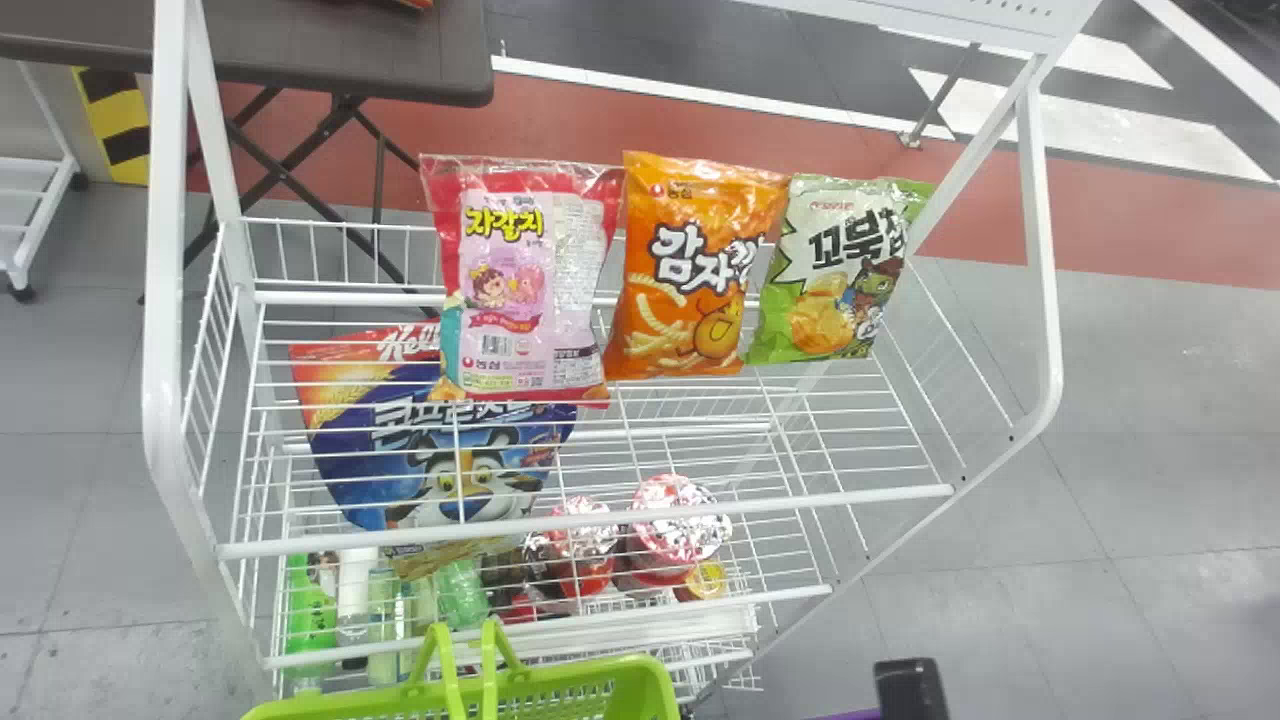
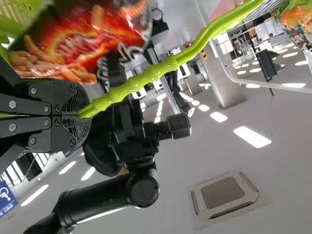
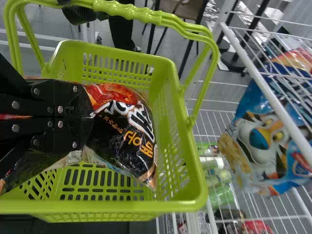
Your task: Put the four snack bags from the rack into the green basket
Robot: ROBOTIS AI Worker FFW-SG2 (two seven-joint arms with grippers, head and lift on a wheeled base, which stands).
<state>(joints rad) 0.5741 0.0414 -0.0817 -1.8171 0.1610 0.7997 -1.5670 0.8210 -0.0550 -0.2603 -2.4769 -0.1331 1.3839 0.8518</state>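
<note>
Left end effector (image 2: 87, 116) grips green plastic basket (image 3: 122, 207) by its handle (image 2: 153, 72), likely for steadiness | right end effector (image 3: 91, 116) pinches glossy black-and-red snack bag (image 3: 129, 141) inside rim

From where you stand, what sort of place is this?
Probably a mock-up shop: a white wire rack displays snack bags, and a green shopping basket waits in front.

White wire rack (image 1: 700, 511) with snack bags (image 1: 700, 270), tubs (image 1: 680, 493) and bottles (image 1: 308, 615)
</note>
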